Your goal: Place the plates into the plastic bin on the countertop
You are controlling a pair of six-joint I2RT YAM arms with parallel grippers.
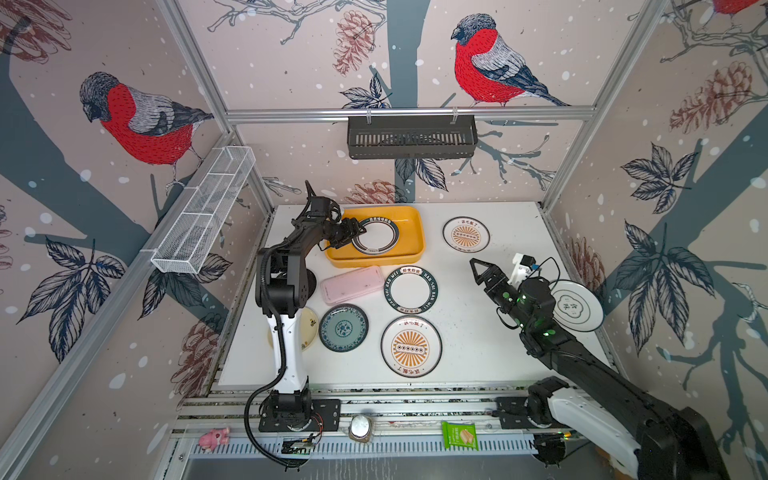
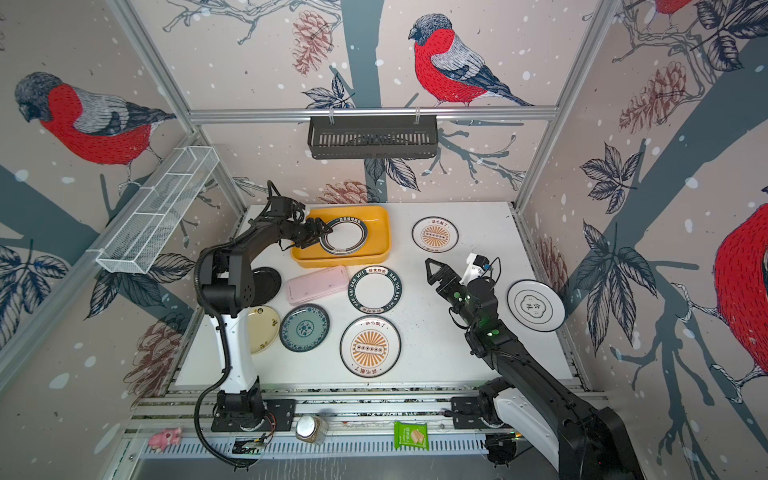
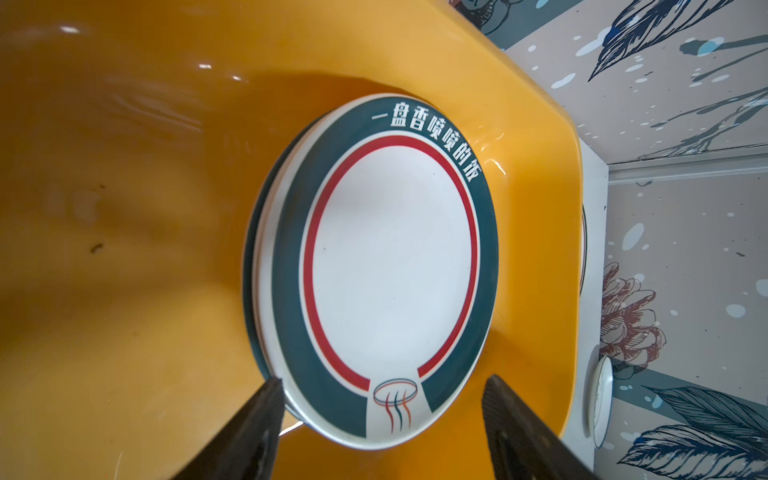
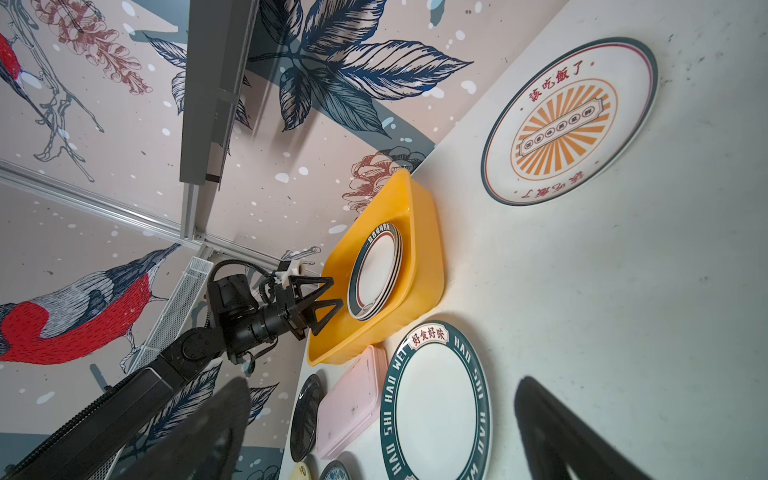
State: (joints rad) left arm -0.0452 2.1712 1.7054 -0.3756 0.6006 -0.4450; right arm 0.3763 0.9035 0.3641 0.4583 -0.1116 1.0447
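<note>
Seven plates are lying singly on the countertop [image 1: 478,353]:
- Two sunburst plates, one at the back right [image 1: 465,234] and a larger-looking one near the front [image 1: 411,346].
- One green-rimmed plate lettered HAO SHI HAO WEI [image 1: 410,289], sitting between the two sunburst plates.
- One teal plate [image 1: 343,328].
- One cream plate [image 2: 264,329], partly hidden behind the left arm.
- One black plate [image 2: 268,284], lying behind the cream plate.
- One white plate with a cloud emblem [image 1: 577,305], sitting at the right edge.

One yellow plastic bin [image 1: 411,220] is sitting at the back left of the countertop. It is holding a stack of plates topped by a green-rimmed plate with a red ring [image 1: 378,237]. The right wrist view is showing about three rims, but the exact count cannot be told.

One pink box [image 1: 352,284] is lying just in front of the bin. One black slotted rack [image 1: 411,137] is hanging on the back rail, and one white wire basket [image 1: 203,212] is hanging on the left wall.

The left gripper [image 1: 355,236] is reaching over the bin's left side. Its jaws are standing well apart on either side of the top plate's near rim and are gripping nothing. Whether a finger is grazing the rim cannot be told.

The right gripper [image 1: 476,266] is hovering above bare countertop between the back sunburst plate and the HAO SHI HAO WEI plate. Its jaws are spread wide and are holding nothing.
</note>
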